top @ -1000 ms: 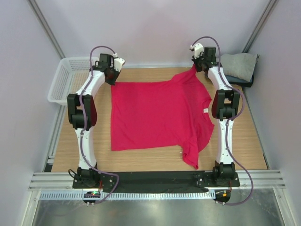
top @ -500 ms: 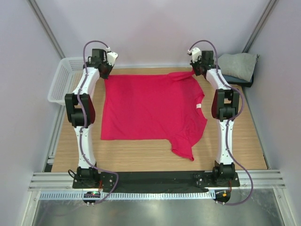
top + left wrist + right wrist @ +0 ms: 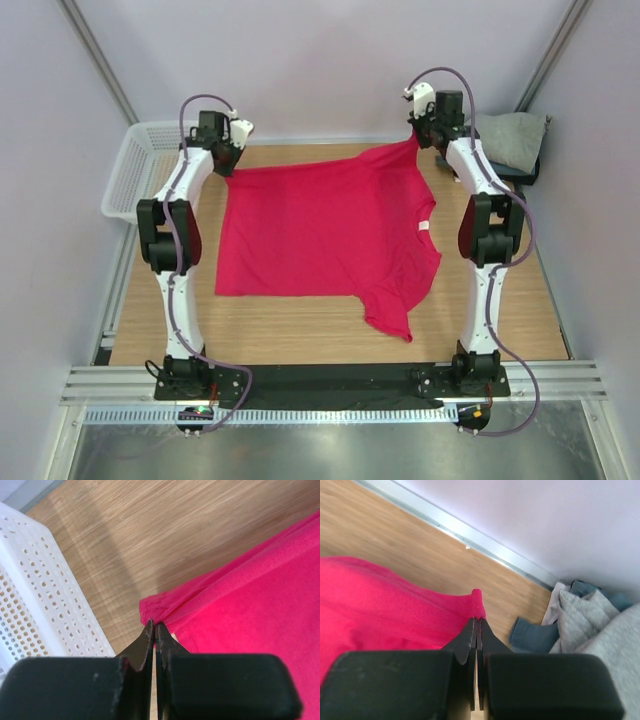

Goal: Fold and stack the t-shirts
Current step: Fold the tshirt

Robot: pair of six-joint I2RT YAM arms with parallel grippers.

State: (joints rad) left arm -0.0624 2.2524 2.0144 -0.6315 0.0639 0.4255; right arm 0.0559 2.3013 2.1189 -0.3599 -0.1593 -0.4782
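Note:
A crimson-pink t-shirt [image 3: 325,235] lies spread over the middle of the wooden table, one sleeve trailing toward the front right. My left gripper [image 3: 224,158] is shut on the shirt's far left corner, seen as a pinched fold [image 3: 156,611] in the left wrist view. My right gripper [image 3: 420,136] is shut on the far right corner [image 3: 478,605] and holds it a little above the table. A stack of folded light grey [image 3: 510,137] and dark blue-grey shirts sits at the far right; it also shows in the right wrist view [image 3: 590,620].
A white plastic mesh basket [image 3: 140,170] stands at the far left edge, close beside my left gripper [image 3: 155,628]. Pale walls close in the table at the back and both sides. Bare wood [image 3: 300,330] shows in front of the shirt.
The far edge of the shirt has been lifted and pulled taut. My right gripper rose and moved slightly right; my left gripper shifted a little left.

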